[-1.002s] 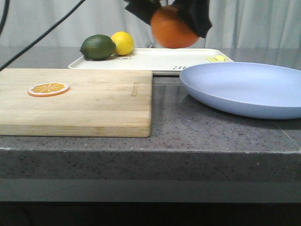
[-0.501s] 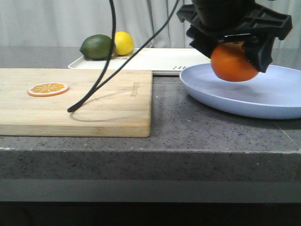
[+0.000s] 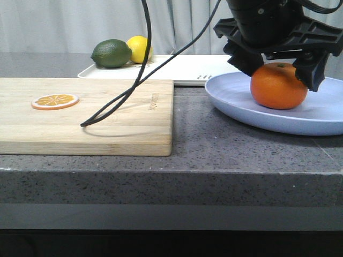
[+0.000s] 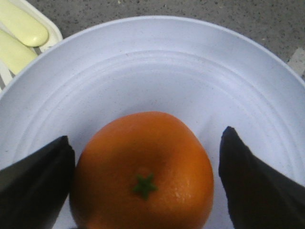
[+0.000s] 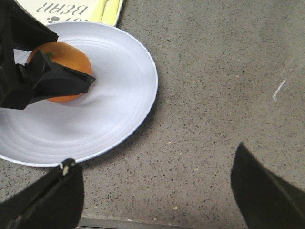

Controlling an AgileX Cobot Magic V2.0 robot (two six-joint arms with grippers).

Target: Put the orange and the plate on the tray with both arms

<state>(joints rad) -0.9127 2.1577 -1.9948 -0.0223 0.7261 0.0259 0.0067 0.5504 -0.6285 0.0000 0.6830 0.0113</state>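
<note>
Orange down on the plate, my left pincer letting go.

A moment ago I carried the orange in the air; now it sits on the plate, my left pincer spread apart. The tray waits behind; my right pincer hangs open.

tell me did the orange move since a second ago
Yes. The orange went from up above the tray down and to the right, and now sits on the plate, with the left gripper open around it.
</note>
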